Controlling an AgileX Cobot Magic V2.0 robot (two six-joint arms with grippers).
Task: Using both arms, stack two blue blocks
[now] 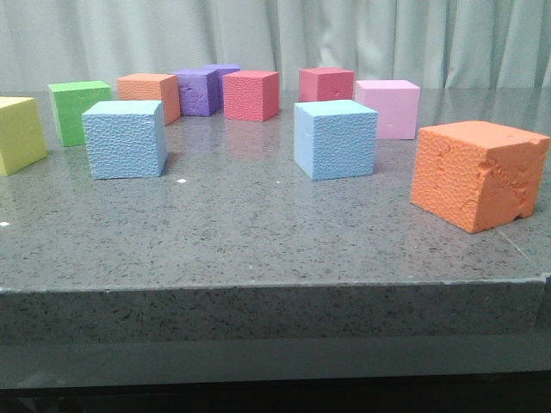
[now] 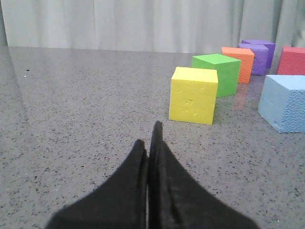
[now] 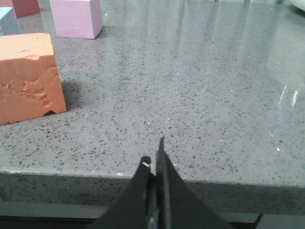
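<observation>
I see both blue blocks resting apart on the table (image 1: pixel 258 249): the left blue block (image 1: pixel 126 138) left of centre frame, the right blue block (image 1: pixel 335 138) just right of centre. My left gripper (image 2: pixel 151 143) and right gripper (image 3: pixel 155 155) are pressed together, holding nothing.

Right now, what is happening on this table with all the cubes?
Nothing is being handled yet. The two blue cubes, one on the left and one on the right, stand apart on the grey table, not stacked, among other coloured cubes. The left claw is shut and empty, low over the table, short of a yellow cube. The right claw is also shut and empty, near the table's front edge, with an orange cube beyond it.
</observation>
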